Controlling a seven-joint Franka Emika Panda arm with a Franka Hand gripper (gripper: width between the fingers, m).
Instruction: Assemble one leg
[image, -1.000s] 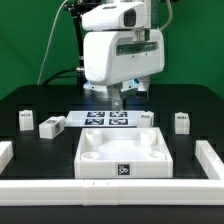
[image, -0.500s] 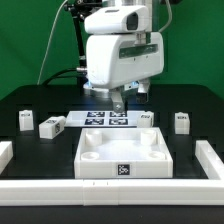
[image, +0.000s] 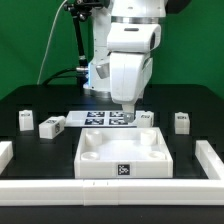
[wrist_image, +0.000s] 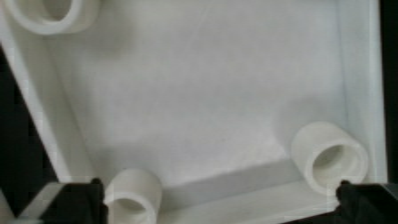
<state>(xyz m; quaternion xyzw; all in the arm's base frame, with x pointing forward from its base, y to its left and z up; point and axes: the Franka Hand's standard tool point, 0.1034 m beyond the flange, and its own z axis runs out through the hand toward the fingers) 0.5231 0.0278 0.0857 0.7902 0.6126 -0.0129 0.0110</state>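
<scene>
Several small white legs with marker tags lie on the black table: one leg (image: 25, 120) and another (image: 51, 126) on the exterior view's left, one (image: 147, 118) just behind the large white square piece (image: 122, 153), and one (image: 182, 122) on the right. My gripper (image: 128, 108) hangs above the back edge of the square piece, close to the middle leg. In the wrist view my gripper (wrist_image: 214, 200) is open and empty, its dark fingertips (wrist_image: 80, 197) wide apart over the square piece's floor (wrist_image: 196, 100) and its corner sockets (wrist_image: 331, 160). No leg shows in the wrist view.
The marker board (image: 100, 118) lies behind the square piece, partly under the arm. White rails run along the table's front (image: 110, 188), left (image: 4, 152) and right (image: 212, 158) edges. A green backdrop stands behind the arm.
The arm has swung to the exterior view's right and its wrist has turned. The gripper now hangs slightly further right and nearer the square piece. No part has moved.
</scene>
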